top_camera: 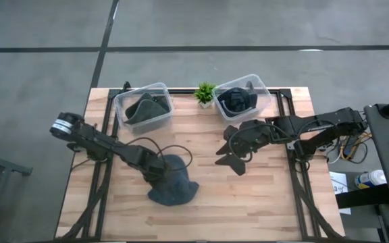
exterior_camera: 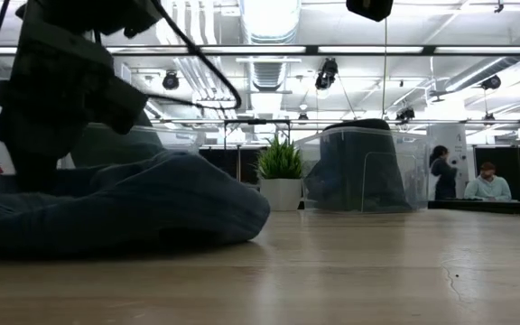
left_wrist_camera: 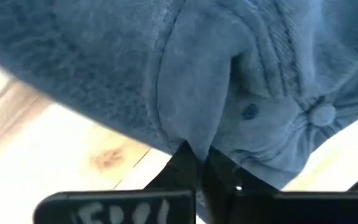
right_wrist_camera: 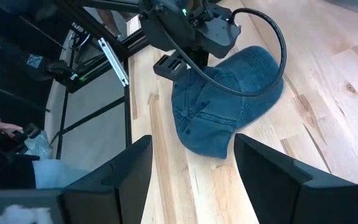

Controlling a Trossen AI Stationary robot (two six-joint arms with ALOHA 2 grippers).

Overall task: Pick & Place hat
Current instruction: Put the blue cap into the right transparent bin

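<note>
Blue denim cap [top_camera: 173, 185] lies on the wooden table [top_camera: 262, 202], near the front edge, a little left of centre. Left gripper [top_camera: 159, 177] is down on the cap's back-left side, fingers [left_wrist_camera: 188, 165] pinched closed on a fold of the fabric; the left wrist view shows the cloth bunched between them, crown button [left_wrist_camera: 322, 114] just beside the fold. Cap still rests on the table, as the low view shows.

Right gripper [top_camera: 229, 154] hovers over the table right of centre, well apart from the cap, jaws apart and holding nothing; its wrist camera looks across at the cap and the left arm.

Along the far edge: a clear plastic bin [top_camera: 142, 106] on the left holding a grey cap [top_camera: 147, 108], a small potted plant [top_camera: 204, 93] in the middle, a second clear bin [top_camera: 244, 96] on the right holding a dark cap [top_camera: 235, 100].

Two people [exterior_camera: 466, 181] visible in the room beyond the table, far right
</note>
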